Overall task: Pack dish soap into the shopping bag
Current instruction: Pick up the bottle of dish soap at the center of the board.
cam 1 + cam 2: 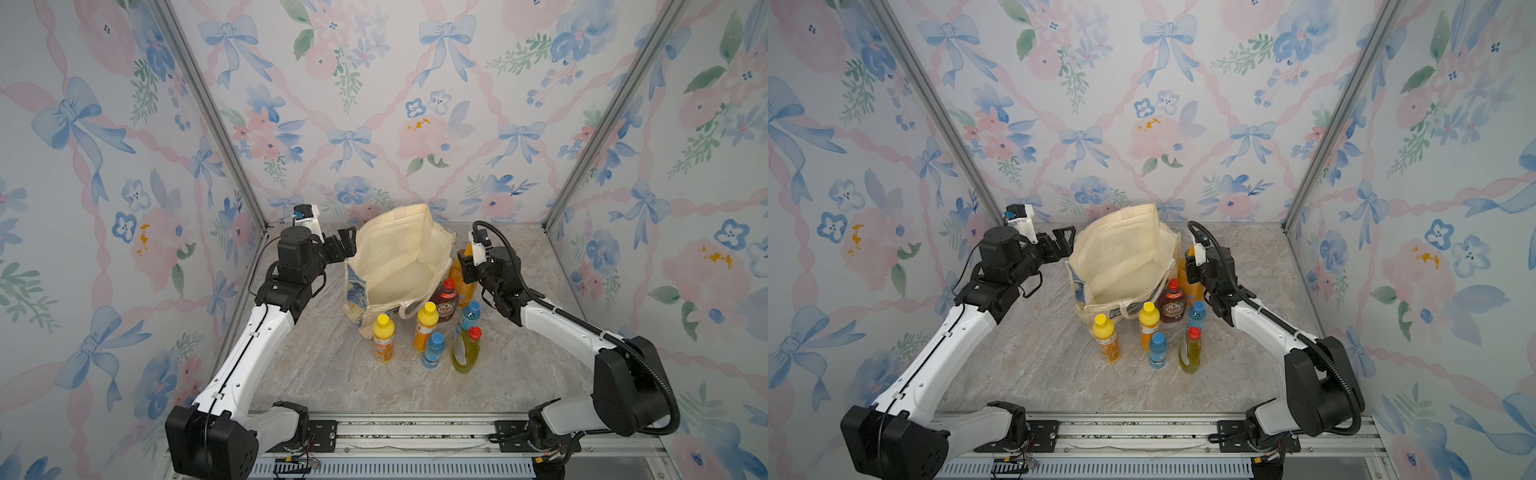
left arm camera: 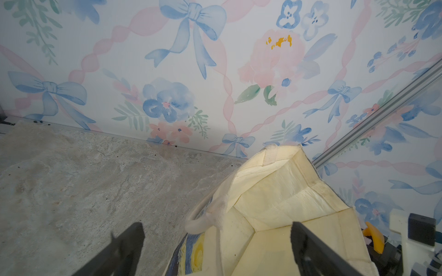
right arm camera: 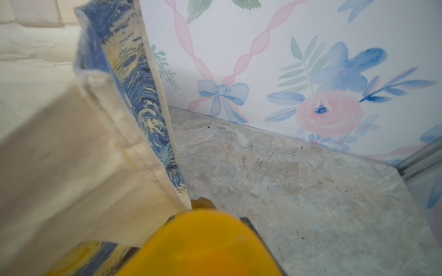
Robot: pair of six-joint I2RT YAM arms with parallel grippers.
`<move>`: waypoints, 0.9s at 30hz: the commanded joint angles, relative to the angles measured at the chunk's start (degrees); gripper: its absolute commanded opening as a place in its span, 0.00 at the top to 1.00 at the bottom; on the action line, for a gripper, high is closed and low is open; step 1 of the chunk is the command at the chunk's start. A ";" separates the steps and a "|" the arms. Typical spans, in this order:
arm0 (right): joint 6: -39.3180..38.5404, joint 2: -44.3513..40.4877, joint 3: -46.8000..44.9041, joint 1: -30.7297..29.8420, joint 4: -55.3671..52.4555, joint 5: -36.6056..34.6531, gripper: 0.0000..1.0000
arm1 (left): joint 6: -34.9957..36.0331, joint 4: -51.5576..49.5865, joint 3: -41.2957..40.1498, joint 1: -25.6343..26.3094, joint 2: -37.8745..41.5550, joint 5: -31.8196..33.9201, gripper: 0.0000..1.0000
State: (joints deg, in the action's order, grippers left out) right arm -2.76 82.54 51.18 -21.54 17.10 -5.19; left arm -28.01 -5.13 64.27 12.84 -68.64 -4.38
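1. On the marbled surface, the cream shopping bag stood open-mouthed and empty.
2. The left tool, jaws apart, hovered beside its rim, likely to steady it.
3. The right tool clamped the orange pump bottle just beside the bag, seemingly for lifting in.

Top views high, front, looking down, wrist cams close, all share bag

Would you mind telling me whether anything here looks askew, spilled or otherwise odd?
Only the shopping bag: its near wall sags below the far one, a strap hanging outside. Bottles stand upright, nothing spilled; the right claw grips the pump bottle.
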 commanded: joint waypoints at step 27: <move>-4.25 -11.13 8.08 3.17 -10.89 -5.59 1.00 | 22.71 -17.97 25.63 2.71 -26.38 -6.51 0.13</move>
State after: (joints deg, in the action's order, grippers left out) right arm -5.02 76.03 53.04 -18.96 2.42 -7.75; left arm -7.94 -21.39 88.12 15.35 -93.58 -9.76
